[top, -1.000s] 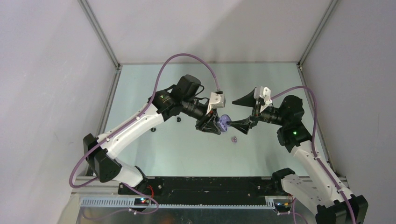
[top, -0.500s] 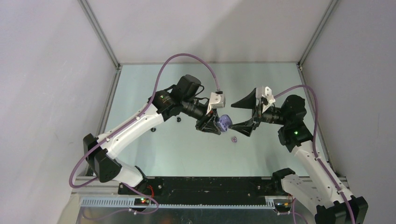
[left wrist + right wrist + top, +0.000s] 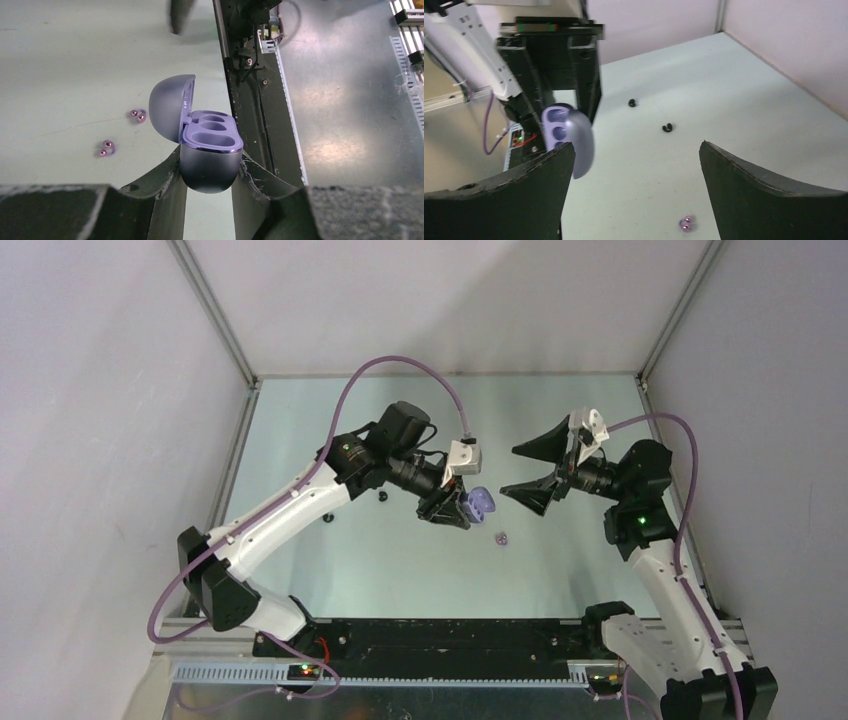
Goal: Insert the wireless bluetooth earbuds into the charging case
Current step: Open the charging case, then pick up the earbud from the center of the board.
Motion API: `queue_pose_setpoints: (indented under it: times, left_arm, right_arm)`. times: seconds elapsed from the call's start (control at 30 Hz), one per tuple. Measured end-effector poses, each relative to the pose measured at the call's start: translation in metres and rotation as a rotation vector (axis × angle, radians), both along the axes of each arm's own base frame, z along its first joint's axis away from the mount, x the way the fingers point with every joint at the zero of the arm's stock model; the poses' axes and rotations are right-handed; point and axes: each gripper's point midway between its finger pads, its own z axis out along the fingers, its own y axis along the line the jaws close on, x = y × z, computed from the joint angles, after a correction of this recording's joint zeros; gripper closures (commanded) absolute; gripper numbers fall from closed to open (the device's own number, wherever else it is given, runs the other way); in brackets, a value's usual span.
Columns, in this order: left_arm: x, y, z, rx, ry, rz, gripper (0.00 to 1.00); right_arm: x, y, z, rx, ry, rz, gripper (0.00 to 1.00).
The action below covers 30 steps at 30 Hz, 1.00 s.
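Aloft, left gripper [image 3: 209, 161] clamping charging case [image 3: 212, 136] (lid open), right gripper [image 3: 635, 146] spread.

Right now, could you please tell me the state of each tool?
Left tool: closed on the open purple charging case.
Right tool: open, holding nothing.

A pale green surface [image 3: 400, 560] lies between plain pale walls [image 3: 100, 390], with aluminium struts [image 3: 215, 315] in the far corners and a black strip [image 3: 450, 635] along its near edge.
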Motion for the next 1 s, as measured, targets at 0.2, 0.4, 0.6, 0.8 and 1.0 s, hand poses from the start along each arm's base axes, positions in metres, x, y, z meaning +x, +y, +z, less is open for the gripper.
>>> queue_pose_setpoints:
  times: [0.2,0.4,0.6,0.8,1.0]
  left_arm:
    - [0.011,0.015,0.004,0.003,-0.028,0.037,1.00]
    - [0.031,0.040,0.011,0.000,-0.071,0.105,1.00]
    - [0.034,0.057,0.002,0.001,-0.088,0.131,1.00]
    - [0.031,0.075,-0.020,0.011,-0.086,0.169,1.00]
    - [0.036,0.076,-0.007,-0.046,-0.138,0.198,1.00]
  right_arm:
    - [0.040,-0.013,-0.006,-0.023,0.056,-0.118,0.02]
    - [0.069,-0.015,-0.058,-0.157,0.167,-0.205,0.03]
    - [0.087,-0.003,-0.140,-0.334,0.342,-0.236,0.10]
    - [0.092,-0.012,-0.199,-0.506,0.436,-0.283,0.16]
    - [0.095,-0.012,-0.221,-0.662,0.390,-0.308,0.21]
